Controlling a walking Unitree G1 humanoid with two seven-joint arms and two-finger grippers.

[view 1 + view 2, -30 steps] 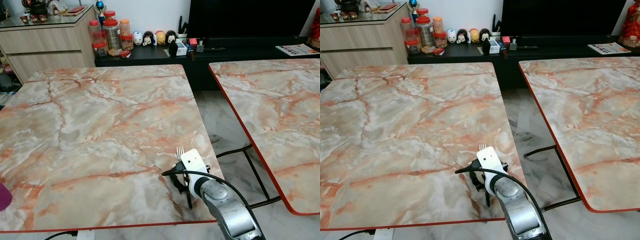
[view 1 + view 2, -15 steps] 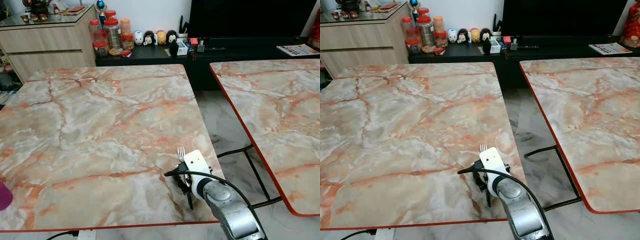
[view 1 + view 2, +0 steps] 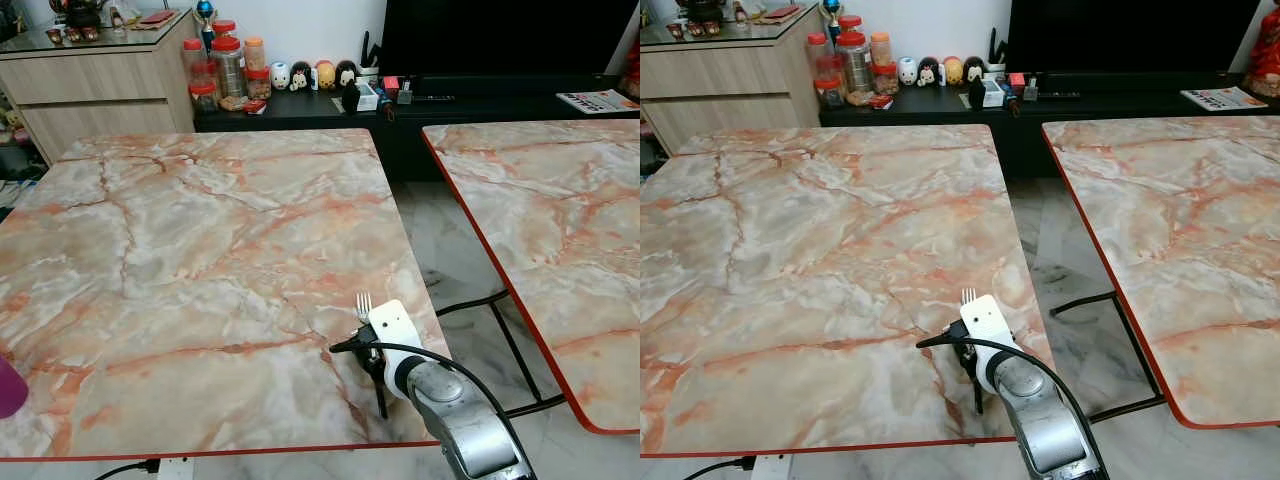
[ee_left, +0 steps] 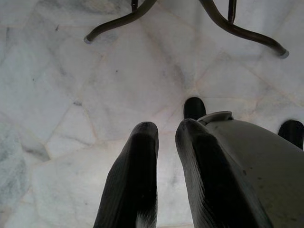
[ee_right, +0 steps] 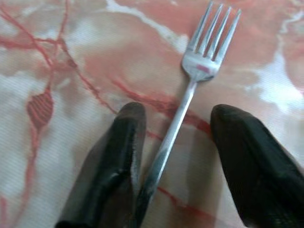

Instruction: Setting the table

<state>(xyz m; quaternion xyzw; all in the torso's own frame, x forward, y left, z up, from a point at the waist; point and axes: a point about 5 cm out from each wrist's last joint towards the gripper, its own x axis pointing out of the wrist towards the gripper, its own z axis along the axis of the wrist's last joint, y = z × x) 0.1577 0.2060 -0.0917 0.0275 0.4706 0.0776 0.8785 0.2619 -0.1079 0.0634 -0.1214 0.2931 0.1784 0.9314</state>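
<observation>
From the head views, the right gripper (image 3: 375, 372) sits low over the near right corner of the marble desk (image 3: 200, 230), with the fork (image 3: 363, 304) lying on the desk — its tines poke out just beyond the white wrist housing, pointing away from the robot.

The right wrist view shows the jaws spread wide, gripping nothing; the fork (image 5: 190, 90) lies flat between them, handle close against one finger (image 5: 114, 156) and clear of the other.

In the left wrist view, the left gripper (image 4: 164, 133) hangs over the pale tiled floor (image 4: 57, 95), jaws nearly together and empty.
</observation>
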